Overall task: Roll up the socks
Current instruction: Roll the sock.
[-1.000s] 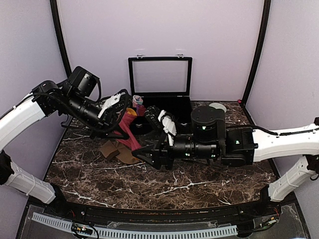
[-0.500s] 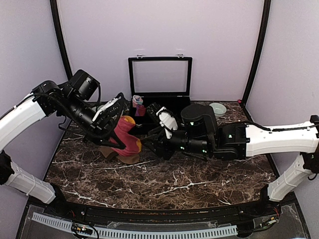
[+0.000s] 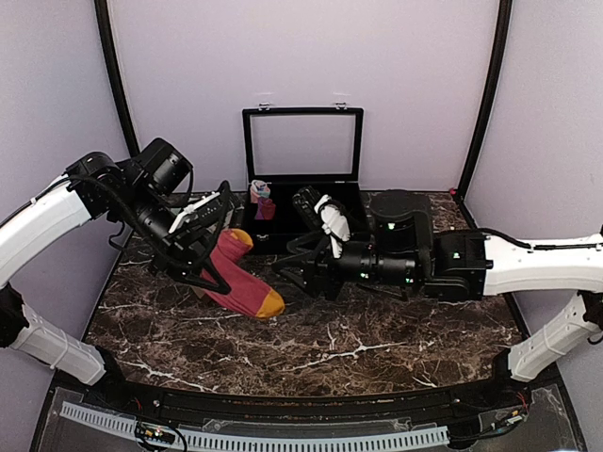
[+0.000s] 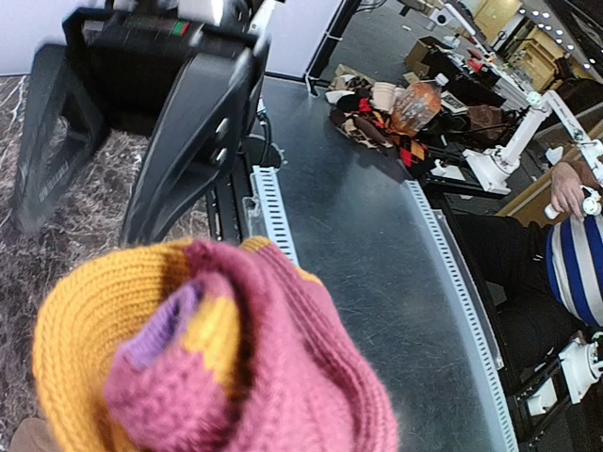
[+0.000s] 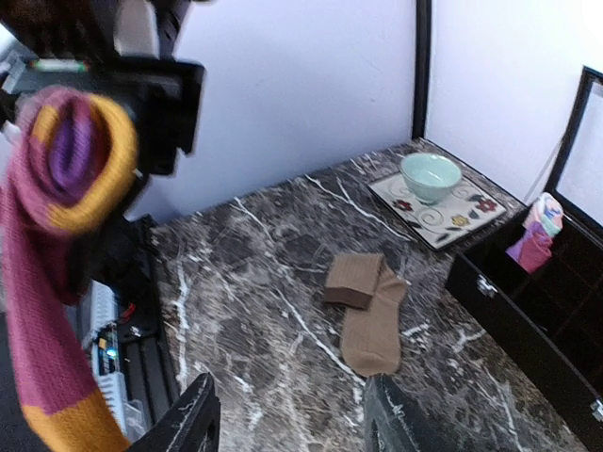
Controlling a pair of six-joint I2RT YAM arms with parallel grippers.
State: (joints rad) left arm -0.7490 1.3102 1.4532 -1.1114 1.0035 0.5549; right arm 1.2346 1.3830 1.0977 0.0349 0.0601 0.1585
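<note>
Top view: the fingertips of the left claw (image 3: 226, 243) are buried in the cuff of the red sock (image 3: 240, 287). The tan socks (image 5: 369, 315) lie hidden beneath that sock and the left arm (image 3: 141, 202).

Left wrist view: the sock fills the lower left, is cut off by the bottom edge and hides the claw's own fingers.

Right wrist view: the fingertips of the right claw (image 5: 294, 419) are cut off at the bottom edge. The sock is blurred at the left edge, and the black case (image 5: 528, 311) runs off the right.

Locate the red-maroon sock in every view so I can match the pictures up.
Top external: the red-maroon sock hangs left of centre, with its orange toe at the lower right.
Left wrist: the sock fills the lower left, cuff bunched close to the camera.
Right wrist: the sock hangs down the left edge, cuff on top.
Shared landmark: the marble tabletop, also at left and centre.
</note>
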